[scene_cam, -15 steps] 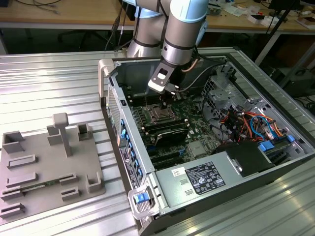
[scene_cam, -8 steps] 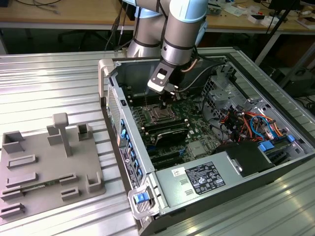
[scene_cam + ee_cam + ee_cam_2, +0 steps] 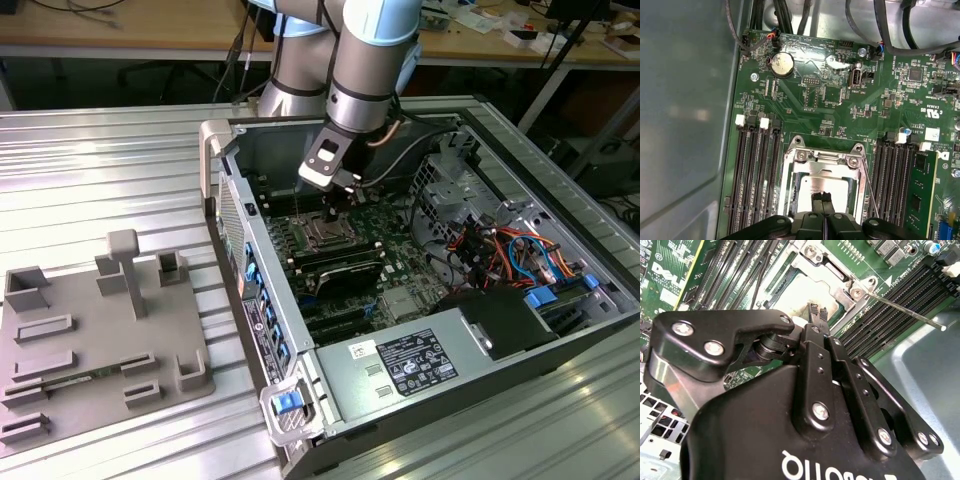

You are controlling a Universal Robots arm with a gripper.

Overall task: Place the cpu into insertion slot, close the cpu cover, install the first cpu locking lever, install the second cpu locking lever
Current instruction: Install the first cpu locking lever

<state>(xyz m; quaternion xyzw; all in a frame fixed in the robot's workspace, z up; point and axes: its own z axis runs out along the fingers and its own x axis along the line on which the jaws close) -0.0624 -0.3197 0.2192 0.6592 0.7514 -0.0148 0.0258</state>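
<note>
The cpu sat in the insertion slot, its dull silver top showing through the window of the cpu cover. The cover looked lowered around the chip, its frame lying along the chip's edges in both wrist views. Whether it lay fully flat could not be told.

And right over that silver top was the gripper. Its two black fingertips were pinched together with nothing between them. The tips were at or just above the chip; contact could not be told. The second wrist view gave the same picture: the gripper clenched empty, with the pale cpu and the cover just beyond the tips.

Beside the socket, one thin locking lever stood up and away from the cover. In the second wrist view this lever was a bare rod angling out over the memory slots. Those long black slots flanked the socket on both sides on the green motherboard, with a coin cell battery farther off.

In the exterior view, the arm reached down into the open computer case. The grey power supply lay inside it, and a grey fixture plate sat outside on the exterior view's left.
</note>
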